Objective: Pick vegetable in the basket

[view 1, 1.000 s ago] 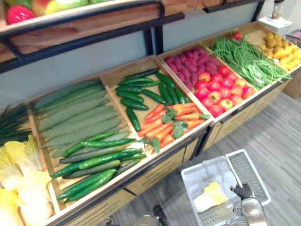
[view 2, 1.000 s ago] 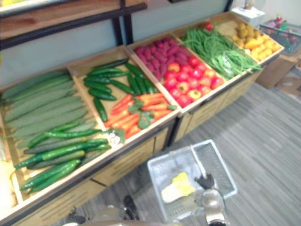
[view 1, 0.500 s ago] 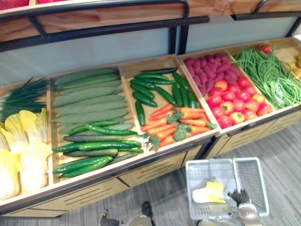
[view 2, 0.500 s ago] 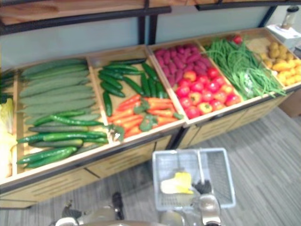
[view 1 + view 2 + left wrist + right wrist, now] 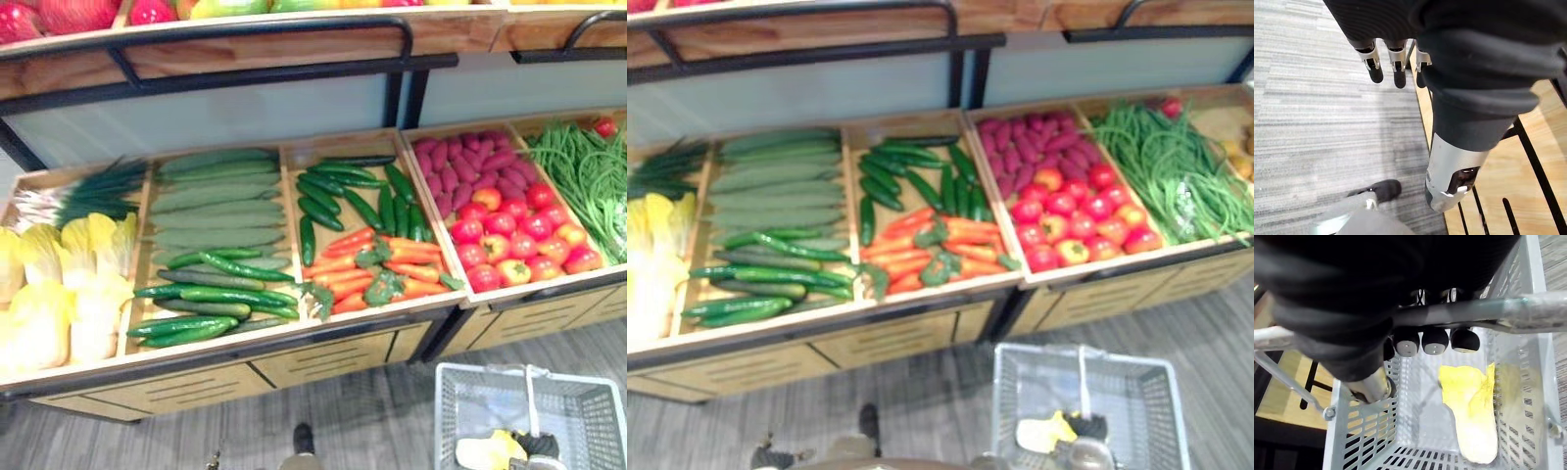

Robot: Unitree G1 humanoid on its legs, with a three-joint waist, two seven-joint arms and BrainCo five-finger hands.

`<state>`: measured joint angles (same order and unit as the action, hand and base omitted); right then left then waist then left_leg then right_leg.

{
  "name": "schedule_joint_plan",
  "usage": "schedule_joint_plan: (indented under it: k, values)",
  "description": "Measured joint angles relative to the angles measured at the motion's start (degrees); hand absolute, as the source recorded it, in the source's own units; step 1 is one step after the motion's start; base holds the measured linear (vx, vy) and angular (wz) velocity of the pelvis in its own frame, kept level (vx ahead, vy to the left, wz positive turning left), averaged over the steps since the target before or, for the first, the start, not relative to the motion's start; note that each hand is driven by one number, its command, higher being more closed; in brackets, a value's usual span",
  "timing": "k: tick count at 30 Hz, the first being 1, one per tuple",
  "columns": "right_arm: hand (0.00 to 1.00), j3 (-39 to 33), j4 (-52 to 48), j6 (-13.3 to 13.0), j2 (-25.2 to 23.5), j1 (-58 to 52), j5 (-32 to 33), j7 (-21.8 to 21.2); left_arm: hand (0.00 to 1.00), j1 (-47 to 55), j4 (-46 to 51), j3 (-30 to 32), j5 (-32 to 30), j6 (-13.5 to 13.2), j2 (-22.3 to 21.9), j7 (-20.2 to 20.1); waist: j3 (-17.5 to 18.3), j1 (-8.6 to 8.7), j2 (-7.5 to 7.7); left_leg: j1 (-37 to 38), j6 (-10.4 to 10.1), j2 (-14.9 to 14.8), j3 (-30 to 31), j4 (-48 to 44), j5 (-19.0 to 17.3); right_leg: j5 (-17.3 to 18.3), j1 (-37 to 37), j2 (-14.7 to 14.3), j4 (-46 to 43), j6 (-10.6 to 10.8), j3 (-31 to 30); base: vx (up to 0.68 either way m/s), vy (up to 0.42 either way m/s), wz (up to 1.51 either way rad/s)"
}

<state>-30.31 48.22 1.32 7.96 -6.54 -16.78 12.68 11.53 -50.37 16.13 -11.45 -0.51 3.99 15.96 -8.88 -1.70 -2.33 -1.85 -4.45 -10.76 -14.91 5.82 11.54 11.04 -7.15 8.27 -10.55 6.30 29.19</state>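
A white mesh basket hangs low in front of the stand, over the grey floor. My right hand is shut on its metal handle, fingers curled round the bar. A yellow cabbage leaf lies in the basket's bottom, also seen as the leaf. My left hand hangs open beside the stand's wooden front, fingers straight and holding nothing. On the stand lie yellow cabbages, green cucumbers, carrots and tomatoes.
The wooden stand also holds pale long gourds, dark cucumbers, purple sweet potatoes, green beans and scallions. A black rail and a fruit shelf run above the bins.
The camera has swung left along the stand, so cabbages and scallions now show at the left. The basket stays in my right hand with the leaf inside.
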Motion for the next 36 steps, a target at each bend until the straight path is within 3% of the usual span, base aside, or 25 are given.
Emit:
schedule_joint_plan:
  k: [3,8,11,15,17,18,20,26,31,36]
  values:
    - [1.0,-2.85,0.36,-0.01,0.06,-0.91,1.44,0.14,0.0,1.51,7.58,-0.42,-0.28,-0.02,-0.93,1.13,0.2,0.01,-0.41,-0.1,0.05,0.31,-0.01,0.04,-0.08,0.05,0.02,0.2,0.0,0.09,0.13,0.0,0.002,0.02]
    - [1.0,-6.02,3.69,-0.28,0.01,-1.46,2.09,0.76,0.0,3.28,25.61,-0.44,-6.51,-0.98,-1.92,4.78,0.64,0.15,-0.44,-1.03,0.26,1.38,1.22,0.04,-0.25,0.2,-0.07,1.33,0.01,0.51,1.49,0.03,0.007,0.13]
    - [1.0,-6.88,4.59,-0.55,-0.41,-1.21,2.14,0.78,0.0,3.44,32.19,0.0,-11.75,-2.04,-1.75,9.0,0.89,-0.01,-0.02,-0.94,0.29,1.91,1.4,0.05,-0.18,0.07,-0.39,1.78,-0.54,0.65,1.62,0.06,-0.001,0.09]
    - [1.0,-6.19,5.71,-0.9,-0.61,-0.34,2.11,0.73,0.0,3.45,38.14,-0.25,-16.13,-2.08,-0.51,10.37,1.42,0.04,0.0,-0.7,0.31,1.87,1.37,0.09,-0.16,0.03,-0.65,1.78,-0.52,0.65,1.42,0.04,-0.018,0.0]
    - [1.0,-4.68,6.24,-0.92,-0.54,-0.01,2.11,0.63,0.0,3.41,41.21,-1.59,-17.71,-2.14,3.14,10.24,1.5,0.02,0.43,-0.58,0.2,1.49,1.24,0.1,-0.25,0.05,-0.75,1.51,-0.42,0.6,1.28,0.0,-0.018,-0.09]
    - [1.0,-2.73,6.28,-1.17,-0.07,0.43,2.0,0.5,0.0,3.32,42.9,-3.07,-21.39,-2.56,8.74,9.68,1.49,-0.01,0.55,0.15,0.11,1.1,0.32,0.11,-0.89,0.1,-0.7,1.28,-0.3,0.49,0.18,-0.01,-0.028,-0.26]
    - [1.0,-1.54,6.27,-2.06,0.38,0.57,1.74,0.45,0.0,2.85,44.11,-4.08,-24.53,-3.29,13.09,9.04,1.66,0.09,0.39,0.72,-0.17,0.97,-0.45,0.11,-1.3,0.13,-0.45,1.28,-0.24,0.45,-0.67,-0.02,-0.017,-0.28]
    - [1.0,3.59,5.72,-3.24,2.63,0.74,0.92,-0.92,0.0,-5.01,42.38,-14.37,-32.63,-7.89,26.01,5.85,2.27,0.87,-0.38,1.1,-0.16,1.05,-2.38,0.11,-1.95,0.09,0.07,1.46,0.51,0.52,-2.68,0.01,-0.009,-0.15]
    - [1.0,6.34,3.11,-3.42,3.13,1.75,-0.84,-1.7,0.0,-11.06,36.96,-24.72,-36.64,-11.49,32.39,1.19,2.38,1.89,-0.15,1.22,-0.34,1.05,-5.15,0.1,-2.05,-0.59,1.91,1.43,0.64,0.73,-6.15,0.08,-0.017,-0.32]
    - [1.0,9.08,1.6,-3.42,4.47,2.25,-1.32,-1.74,0.0,-14.91,35.7,-29.71,-37.02,-12.91,34.92,-0.78,2.37,3.16,-0.15,1.81,-0.38,1.25,-6.64,0.11,-2.07,-0.7,1.88,1.23,1.43,0.6,-8.29,0.07,-0.017,-0.14]
